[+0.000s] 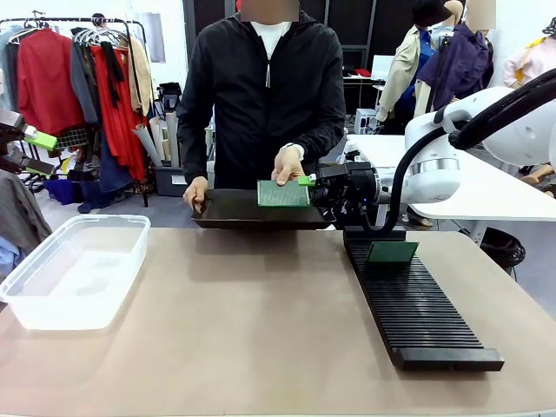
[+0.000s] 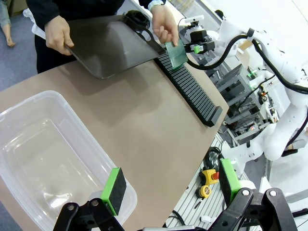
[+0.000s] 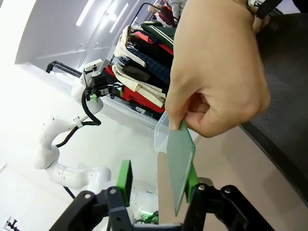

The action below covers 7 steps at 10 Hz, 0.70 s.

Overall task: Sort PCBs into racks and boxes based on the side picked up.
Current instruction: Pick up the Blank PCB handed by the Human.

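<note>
A person's hand holds a green PCB (image 1: 283,193) (image 3: 180,161) over the right end of a dark tray (image 1: 234,210). My right gripper (image 1: 306,182) (image 3: 159,179) is open at that board's right edge. In the right wrist view the board hangs between the fingers, close against one green pad (image 3: 192,177). A second PCB (image 1: 392,252) stands in a slot at the far end of the black rack (image 1: 417,304) (image 2: 192,89). The clear box (image 1: 74,269) (image 2: 43,154) sits at the table's left. My left gripper (image 1: 39,154) (image 2: 171,187) hangs open above the box's near corner, holding nothing.
The person's other hand (image 1: 195,191) grips the tray's left end, and the tray (image 2: 110,45) is tilted off the table at the far edge. A clothes rail (image 1: 87,78) stands behind at the left. Bare tabletop (image 1: 261,313) lies between box and rack.
</note>
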Each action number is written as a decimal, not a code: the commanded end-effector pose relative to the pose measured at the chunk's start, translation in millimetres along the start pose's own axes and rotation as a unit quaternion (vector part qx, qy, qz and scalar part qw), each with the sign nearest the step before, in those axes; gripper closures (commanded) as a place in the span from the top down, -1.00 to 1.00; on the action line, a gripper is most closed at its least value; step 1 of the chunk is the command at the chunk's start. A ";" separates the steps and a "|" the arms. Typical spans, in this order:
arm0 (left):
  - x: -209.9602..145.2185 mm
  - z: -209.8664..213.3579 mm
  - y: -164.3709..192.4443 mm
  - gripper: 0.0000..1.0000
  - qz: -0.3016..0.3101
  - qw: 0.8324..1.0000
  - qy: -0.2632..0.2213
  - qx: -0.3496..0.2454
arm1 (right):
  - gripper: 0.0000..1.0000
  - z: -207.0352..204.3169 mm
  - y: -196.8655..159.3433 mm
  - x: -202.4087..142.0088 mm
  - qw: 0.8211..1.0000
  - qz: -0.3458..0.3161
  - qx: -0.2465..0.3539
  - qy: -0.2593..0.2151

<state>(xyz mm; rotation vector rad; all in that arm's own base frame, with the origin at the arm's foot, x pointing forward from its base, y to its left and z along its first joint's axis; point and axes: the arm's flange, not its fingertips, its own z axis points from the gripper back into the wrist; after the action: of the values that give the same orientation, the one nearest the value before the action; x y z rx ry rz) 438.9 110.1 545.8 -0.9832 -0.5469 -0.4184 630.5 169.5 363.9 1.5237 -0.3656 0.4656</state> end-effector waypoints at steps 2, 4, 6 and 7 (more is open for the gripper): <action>-0.3 0.2 -1.9 1.00 -0.001 1.000 -0.002 -0.004 | -1.00 -10.0 -5.6 11.1 1.000 -0.010 -0.011 -0.010; -0.3 0.2 -1.9 1.00 -0.001 1.000 -0.002 -0.004 | -1.00 -13.0 -8.5 12.4 1.000 -0.011 -0.011 -0.009; -0.3 0.2 -1.9 1.00 -0.001 1.000 -0.002 -0.004 | -1.00 -14.5 -14.5 16.3 0.999 -0.014 -0.015 -0.024; -0.3 0.2 -1.9 1.00 -0.001 1.000 -0.002 -0.004 | -1.00 -16.2 -17.1 18.0 0.999 -0.017 -0.014 -0.032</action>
<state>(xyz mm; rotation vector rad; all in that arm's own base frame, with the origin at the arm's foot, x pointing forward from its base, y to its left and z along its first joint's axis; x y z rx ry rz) 438.9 110.1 545.8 -0.9832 -0.5469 -0.4184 639.1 177.6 353.1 1.5059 -0.3712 0.4490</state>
